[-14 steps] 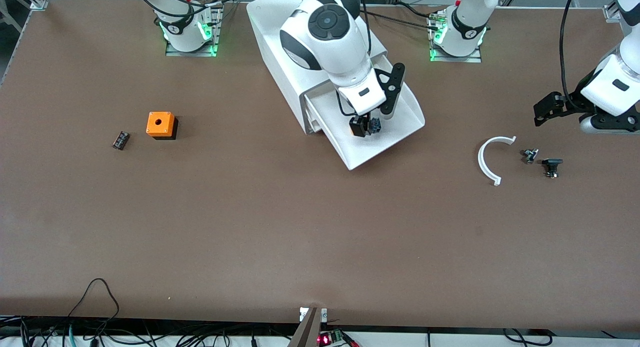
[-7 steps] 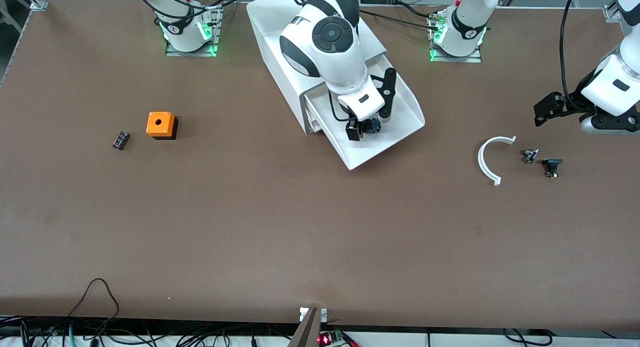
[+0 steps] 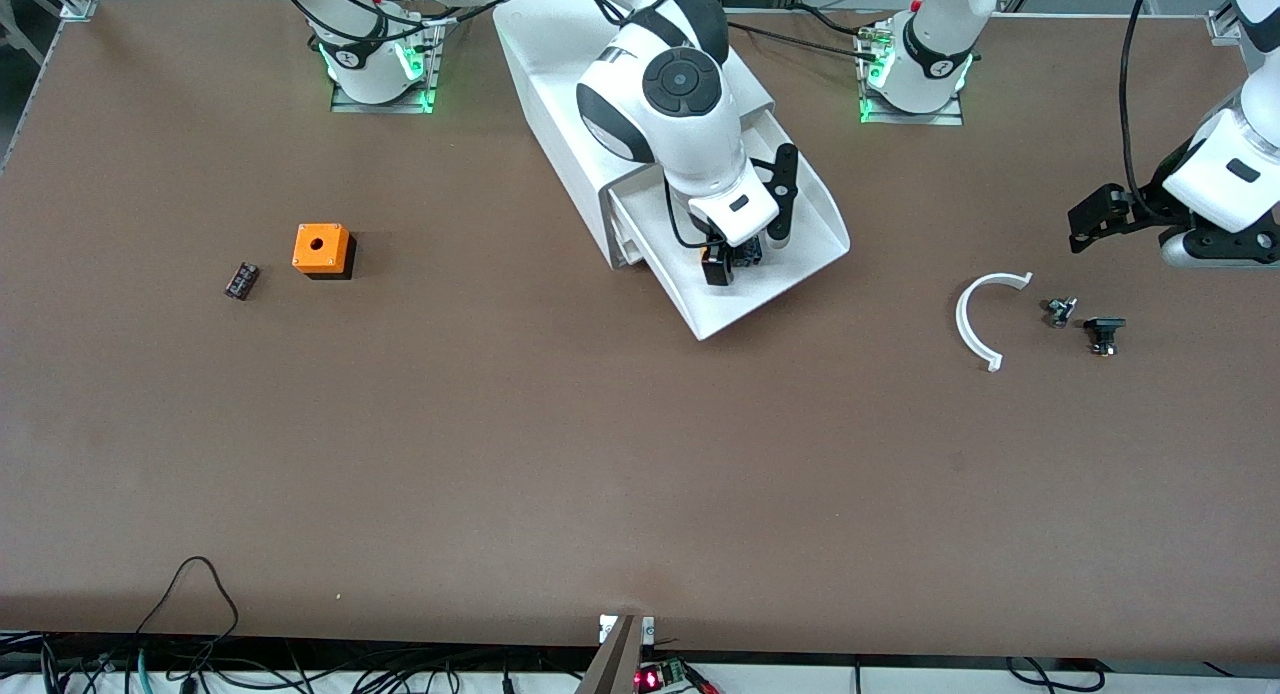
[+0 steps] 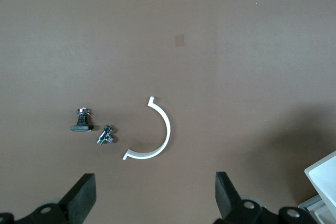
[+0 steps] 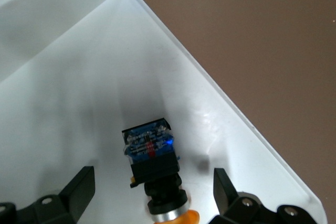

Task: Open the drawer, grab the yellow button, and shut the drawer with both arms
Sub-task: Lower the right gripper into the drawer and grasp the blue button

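The drawer [image 3: 812, 257] stands pulled out of the white cabinet [image 3: 560, 84], its white floor [image 5: 68, 77] filling the right wrist view. In it lies the button [image 5: 151, 150], a black body with a blue label and an orange cap. My right gripper [image 3: 747, 251] hangs low in the drawer, open. In the right wrist view the right gripper [image 5: 152, 195] has one finger on each side of the button, and neither finger touches it. My left gripper [image 3: 1087, 222] waits open above the table at the left arm's end. In the left wrist view the left gripper [image 4: 155, 195] is empty.
A white curved strip [image 3: 975, 319] and two small metal parts [image 3: 1060, 311] [image 3: 1103, 332] lie below the left gripper. An orange box with a hole [image 3: 322, 250] and a small dark block [image 3: 241, 280] sit toward the right arm's end.
The right arm's wrist has turned and shifted a little over the drawer, bringing its fingers in around the button. The left arm has not moved.
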Controlling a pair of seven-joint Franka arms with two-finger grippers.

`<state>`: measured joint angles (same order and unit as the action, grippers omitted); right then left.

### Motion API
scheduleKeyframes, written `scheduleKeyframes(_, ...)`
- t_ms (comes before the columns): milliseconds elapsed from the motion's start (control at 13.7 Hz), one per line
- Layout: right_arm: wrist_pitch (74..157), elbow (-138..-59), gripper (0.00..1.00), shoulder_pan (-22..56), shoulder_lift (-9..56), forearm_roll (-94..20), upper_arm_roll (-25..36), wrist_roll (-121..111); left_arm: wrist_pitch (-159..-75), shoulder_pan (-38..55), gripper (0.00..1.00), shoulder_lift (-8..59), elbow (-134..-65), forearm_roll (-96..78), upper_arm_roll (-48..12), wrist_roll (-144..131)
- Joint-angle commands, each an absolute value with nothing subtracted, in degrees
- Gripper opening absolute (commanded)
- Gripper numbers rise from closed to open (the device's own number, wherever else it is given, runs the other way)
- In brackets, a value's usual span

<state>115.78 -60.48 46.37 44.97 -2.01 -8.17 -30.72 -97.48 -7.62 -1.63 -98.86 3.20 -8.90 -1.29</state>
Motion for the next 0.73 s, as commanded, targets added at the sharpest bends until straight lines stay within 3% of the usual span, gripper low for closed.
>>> scheduleKeyframes(0,115.3,-59.2,0.98,48.2,46.1,-1.8,-5.9,-32.9,-96.5,-7.6,1.00,-1.1,-97.6,4.6,-8.9,-1.8)
scheduleKeyframes(657,115.0,-59.4,0.53,51.1,45.9,-1.7,-3.4,-34.6,-96.5,-7.6,1.00,-1.1,-97.6,4.5,-8.9,-1.8)
